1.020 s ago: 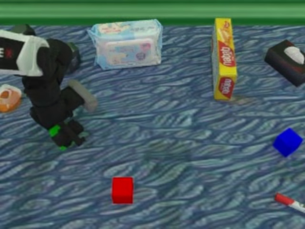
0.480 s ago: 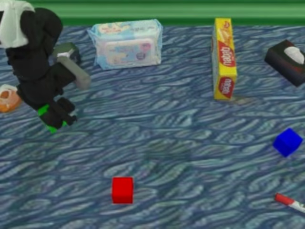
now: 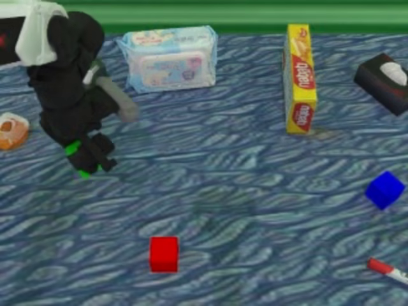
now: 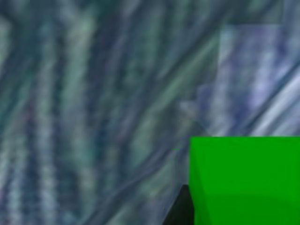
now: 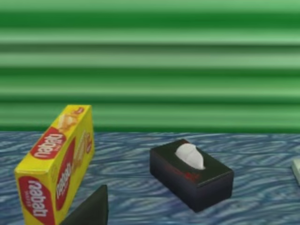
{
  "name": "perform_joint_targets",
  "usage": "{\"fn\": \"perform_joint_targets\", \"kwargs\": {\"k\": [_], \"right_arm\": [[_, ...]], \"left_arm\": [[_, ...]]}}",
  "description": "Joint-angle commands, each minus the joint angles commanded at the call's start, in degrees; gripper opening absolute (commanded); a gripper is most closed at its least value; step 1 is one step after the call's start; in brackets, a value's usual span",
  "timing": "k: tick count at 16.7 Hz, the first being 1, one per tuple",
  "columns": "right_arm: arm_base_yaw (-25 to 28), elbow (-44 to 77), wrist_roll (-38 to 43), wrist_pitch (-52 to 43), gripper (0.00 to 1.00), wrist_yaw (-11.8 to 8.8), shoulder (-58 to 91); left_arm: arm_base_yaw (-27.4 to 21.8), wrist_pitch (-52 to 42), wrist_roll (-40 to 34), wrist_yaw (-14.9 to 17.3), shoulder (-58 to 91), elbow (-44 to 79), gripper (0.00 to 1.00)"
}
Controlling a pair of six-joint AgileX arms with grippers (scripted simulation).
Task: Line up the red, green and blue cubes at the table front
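My left gripper (image 3: 89, 163) hangs over the table's left side, shut on the green cube (image 3: 72, 150), of which only slivers show between the dark fingers. The left wrist view is filled at one corner by that green cube (image 4: 243, 180), with one dark fingertip (image 4: 180, 212) pressed against its side. The red cube (image 3: 164, 254) rests near the table front, left of centre. The blue cube (image 3: 384, 189) sits far right on the table (image 3: 255, 210). My right gripper (image 5: 136, 221) is outside the top view; only one of its fingertips (image 5: 93, 208) shows, nothing held.
At the back stand a wipes pack (image 3: 169, 57), an upright yellow biscuit box (image 3: 299, 76) and a black tissue box (image 3: 384, 80). An orange object (image 3: 11, 131) lies at the left edge. A red-and-white pen (image 3: 387, 269) lies front right.
My left arm, holding the green cube, swung back and leftward, then shifted a little to the right. The red and blue cubes have not moved.
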Motion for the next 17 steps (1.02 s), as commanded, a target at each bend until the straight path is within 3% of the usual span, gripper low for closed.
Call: {"fn": "perform_joint_targets", "kwargs": {"k": [9, 12, 17], "right_arm": [[0.0, 0.0, 0.0, 0.0, 1.00, 0.0, 0.0], [0.0, 0.0, 0.0, 0.0, 1.00, 0.0, 0.0], [0.0, 0.0, 0.0, 0.0, 1.00, 0.0, 0.0]], "left_arm": [[-30.2, -2.8, 3.9, 0.0, -2.0, 0.3, 0.00], [-33.8, -2.8, 4.4, -0.1, -3.1, 0.2, 0.00], [-33.6, -2.5, 4.4, -0.1, -2.8, 0.1, 0.00]]}}
